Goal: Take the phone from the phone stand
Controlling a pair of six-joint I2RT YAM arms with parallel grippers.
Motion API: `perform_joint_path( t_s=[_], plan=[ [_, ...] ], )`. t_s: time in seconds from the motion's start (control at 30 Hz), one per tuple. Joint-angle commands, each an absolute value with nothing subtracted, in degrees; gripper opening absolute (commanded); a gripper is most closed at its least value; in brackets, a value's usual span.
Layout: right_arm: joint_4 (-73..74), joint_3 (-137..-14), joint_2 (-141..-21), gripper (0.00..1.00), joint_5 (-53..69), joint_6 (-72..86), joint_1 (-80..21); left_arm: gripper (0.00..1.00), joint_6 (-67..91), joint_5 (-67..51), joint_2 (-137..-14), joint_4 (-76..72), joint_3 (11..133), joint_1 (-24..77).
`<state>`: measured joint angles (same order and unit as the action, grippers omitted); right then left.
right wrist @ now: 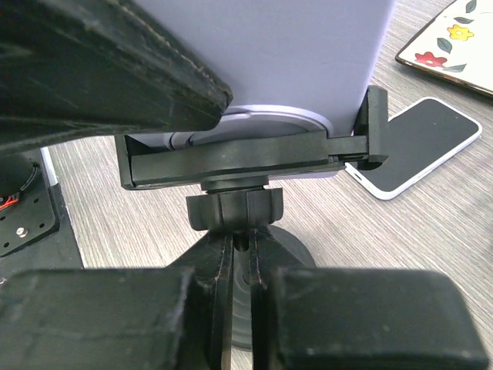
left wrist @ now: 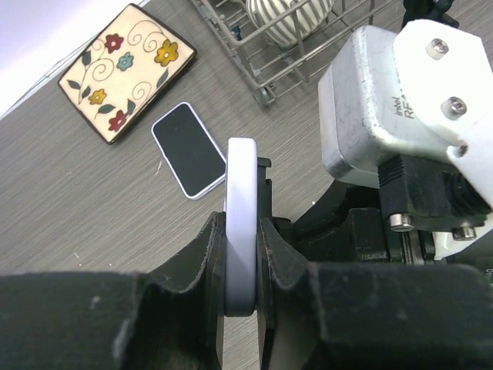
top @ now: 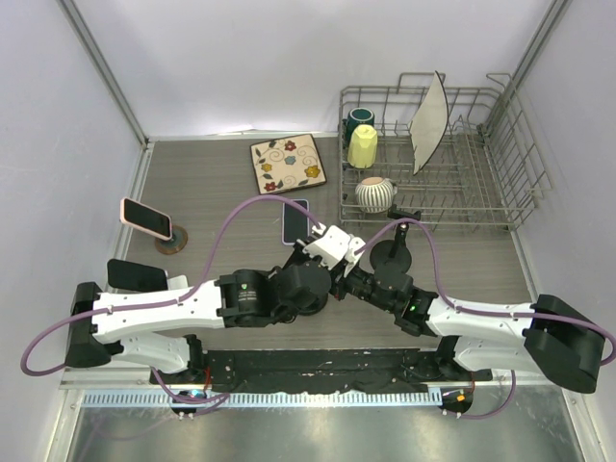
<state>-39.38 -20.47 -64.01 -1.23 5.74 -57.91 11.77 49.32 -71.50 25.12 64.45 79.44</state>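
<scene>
Surface: grey wood-grain surface [top: 212, 192] hemmed in by pale walls [top: 241, 58], with both arms bolted at the near edge and reaching inward until their wrists meet at the middle.
Left gripper: the left gripper [left wrist: 240, 258] is nearly closed, its two dark fingers pressed on the flat faces of the phone [left wrist: 240, 208], which its wrist camera sees edge-on as a pale, rounded slab.
Right gripper: the right gripper [right wrist: 240, 247] is fully closed, pinching the slim neck of the phone stand [right wrist: 231, 162] just under its ball joint and above the round dark base.
Phone: upright in the black cradle of the stand and not yet lifted out, with one cradle arm hugging its side. It sits at mid-surface, mostly hidden under the wrists in the overhead view.
Left side: a pink phone [top: 144, 218] leans on a small round stand [top: 174, 241], well apart from the grippers.
Just beyond the grippers: a second phone [top: 295, 221] lies flat, screen up and dark.
Farther back: a floral tile [top: 289, 164] lies flat just beyond that phone.
Far right: a wire dish rack [top: 481, 183] holds a striped cup [top: 375, 194], a yellow cup [top: 363, 146], a teal mug [top: 359, 119] and a plate [top: 429, 120] standing on edge.
</scene>
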Motion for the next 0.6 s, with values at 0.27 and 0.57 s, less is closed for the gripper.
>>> perform_joint_path(
  t_s=[0.27,0.57],
  plan=[
    [-35.07,-18.90,-60.30,0.01,-21.09,12.74,-52.21,0.00,20.12,54.50,-69.96,29.18,65.13,79.98],
    [-34.10,-18.54,-60.47,0.01,-16.89,13.62,-51.42,0.00,19.60,53.79,-67.59,26.47,64.34,79.98]
  ],
)
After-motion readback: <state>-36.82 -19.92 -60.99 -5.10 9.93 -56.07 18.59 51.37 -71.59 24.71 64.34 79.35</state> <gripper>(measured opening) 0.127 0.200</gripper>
